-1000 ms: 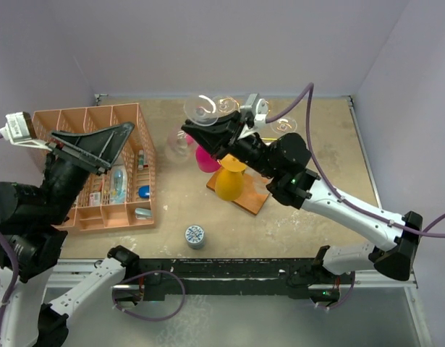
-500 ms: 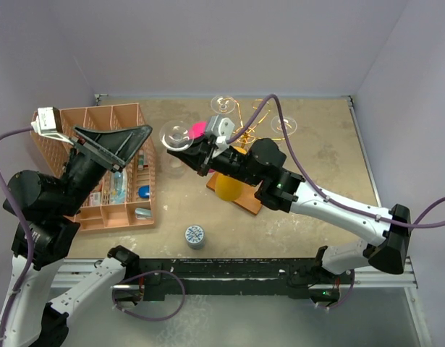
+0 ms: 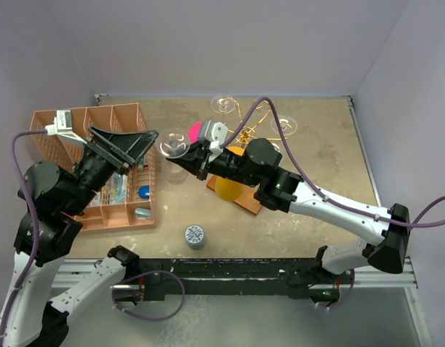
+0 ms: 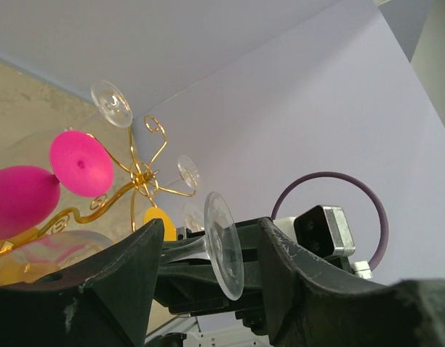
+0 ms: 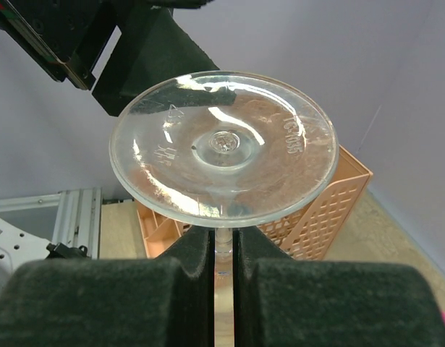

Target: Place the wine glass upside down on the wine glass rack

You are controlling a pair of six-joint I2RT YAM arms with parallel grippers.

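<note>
While the right claw (image 5: 222,254) is pressed together on the stem of the clear wine glass (image 5: 222,144), the round foot of the glass points away from it, toward the left claw (image 4: 208,249). The stem sits pinched between the two dark pads just under the foot. The left claw is spread, with one finger (image 4: 124,278) on each side of the foot. The left wrist view shows a gap between the foot and each finger.

In the top view, the wine glass (image 3: 174,144) hangs in the air between the orange basket (image 3: 45,119) and the wine glass rack (image 3: 252,119), clear of both. One second earlier the glass was up beside the rack's gold scrolls. The right claw (image 3: 193,160) has since carried it left and nearer, and the left claw (image 3: 146,137) has swung right to meet it.

The rack stands on its wooden base at the middle of the table (image 3: 331,166). A pink glass (image 3: 196,131), a yellow glass (image 3: 229,184) and other clear glasses hang on it. A small blue-patterned jar (image 3: 195,236) stands near the front edge.
</note>
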